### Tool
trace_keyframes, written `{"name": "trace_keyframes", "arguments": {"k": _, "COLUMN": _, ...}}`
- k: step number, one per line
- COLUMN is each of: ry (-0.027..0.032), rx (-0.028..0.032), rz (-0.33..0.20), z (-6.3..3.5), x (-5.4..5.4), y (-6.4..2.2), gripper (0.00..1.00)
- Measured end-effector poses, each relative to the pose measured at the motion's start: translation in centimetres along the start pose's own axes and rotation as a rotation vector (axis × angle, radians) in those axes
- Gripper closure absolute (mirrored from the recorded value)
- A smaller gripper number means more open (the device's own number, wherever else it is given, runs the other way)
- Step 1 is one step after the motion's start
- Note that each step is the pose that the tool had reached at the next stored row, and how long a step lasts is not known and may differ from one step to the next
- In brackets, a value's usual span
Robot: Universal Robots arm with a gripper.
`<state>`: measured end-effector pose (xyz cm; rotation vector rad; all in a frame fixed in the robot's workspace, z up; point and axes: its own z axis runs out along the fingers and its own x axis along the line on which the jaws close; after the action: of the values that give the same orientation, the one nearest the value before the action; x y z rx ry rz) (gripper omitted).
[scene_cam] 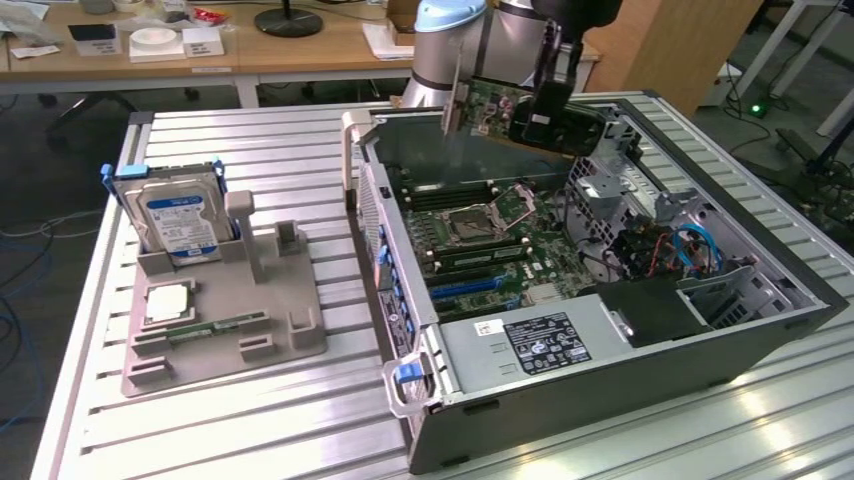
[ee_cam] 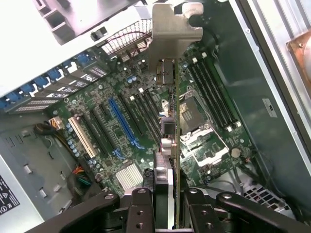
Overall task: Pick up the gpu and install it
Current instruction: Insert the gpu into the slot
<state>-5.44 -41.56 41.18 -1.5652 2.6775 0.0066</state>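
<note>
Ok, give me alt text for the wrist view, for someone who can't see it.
The fingers grip the gpu edge-on, its silver bracket at the far end, held above the open computer case's motherboard. Below lie a blue slot, a white slot and the empty CPU socket.

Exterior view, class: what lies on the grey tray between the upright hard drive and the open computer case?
A grey upright post of the tray; the exterior view shows it.

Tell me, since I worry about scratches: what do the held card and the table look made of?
The thin green expansion card, clamped in the end effector above the open black computer case, looks like glossy fibreglass circuit board with a bare silver metal bracket. The ribbed silver table looks like brushed aluminium, judging by its sheen.
</note>
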Motion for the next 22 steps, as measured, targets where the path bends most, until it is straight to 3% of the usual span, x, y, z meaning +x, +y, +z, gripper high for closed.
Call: {"name": "trace_keyframes", "arguments": {"k": 22, "ry": -0.0030, "rx": -0.0065, "rz": -0.178, "z": 0.04, "x": 0.02, "y": -0.01, "gripper": 0.72}}
